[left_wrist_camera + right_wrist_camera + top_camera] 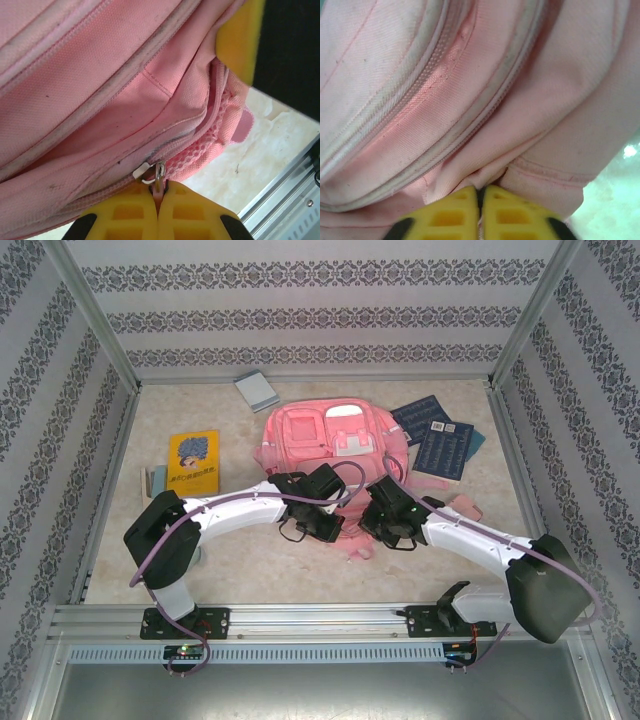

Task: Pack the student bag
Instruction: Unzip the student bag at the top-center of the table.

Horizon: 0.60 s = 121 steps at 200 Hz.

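Two arms are bolted to a metal rail (320, 620) at the near edge of the table (250, 565). The left arm (230, 510) and the right arm (470, 535) are both reached inward to the near edge of the bag (325, 435).

Left end effector (159, 200): clenched. Its yellow fingers (125, 210) are pressed together on the zip pull (158, 175), whose metal ring is seen just above the tips, at the end of a zip line beside pink mesh (210, 145).

Right end effector (481, 200): clenched. Its fingertips are set against a fold of the bag's pink fabric below two zip lines. Whether fabric is caught between them cannot be told.

The bag is laid flat in the middle of the table, its near part under both wrists. A white patch (345, 412) is noted toward its far end, and a pink strap (455, 505) is spread on the table beside the right arm.

Left of the bag and apart from it, a yellow book (193, 462) is laid flat. To the right, two dark blue books (445, 448) are overlapped, the nearer edge just beside the bag. Further back, a small grey notebook (257, 390) is placed near the far wall (320, 320), which is covered in patterned paper.
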Available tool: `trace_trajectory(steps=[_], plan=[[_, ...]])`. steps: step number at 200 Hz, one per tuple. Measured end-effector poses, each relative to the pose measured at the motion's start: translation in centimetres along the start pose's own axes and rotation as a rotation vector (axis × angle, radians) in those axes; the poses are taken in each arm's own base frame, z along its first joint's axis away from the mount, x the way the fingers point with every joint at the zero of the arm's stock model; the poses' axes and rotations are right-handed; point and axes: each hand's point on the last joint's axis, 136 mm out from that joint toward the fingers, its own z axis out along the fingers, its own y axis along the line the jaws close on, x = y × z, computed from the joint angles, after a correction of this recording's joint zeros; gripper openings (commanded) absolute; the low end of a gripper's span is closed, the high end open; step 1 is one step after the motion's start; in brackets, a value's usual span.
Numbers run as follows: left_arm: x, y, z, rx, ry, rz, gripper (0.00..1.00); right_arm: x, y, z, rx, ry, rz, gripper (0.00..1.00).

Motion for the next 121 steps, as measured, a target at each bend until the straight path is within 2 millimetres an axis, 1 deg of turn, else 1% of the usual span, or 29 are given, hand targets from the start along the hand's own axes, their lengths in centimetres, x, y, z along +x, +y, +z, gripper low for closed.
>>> trace_trajectory(steps=[24,50,74,96,121], plan=[[0.2,0.8,-0.1,-0.044,0.003,0.003,0.0,-0.7,-0.1,-0.4,-0.002,-0.012,-0.004,0.0],[0.4,2.4,-0.3,-0.107,0.013,-0.005,0.0,-2.7,-0.9,-1.8,-0.01,-0.054,0.012,0.0],[0.1,5.0,-1.0,-0.156,0.018,-0.045,0.0,-4.5,-2.1,-3.2,-0.021,-0.099,0.029,0.0],[-0.2,7.4,-1.7,-0.19,0.018,-0.083,0.0,-5.3,-2.9,-3.8,-0.034,-0.115,0.03,0.0],[-1.0,10.7,-2.5,-0.245,0.016,-0.135,0.0,-6.0,-3.9,-4.2,-0.022,-0.125,0.025,0.0]])
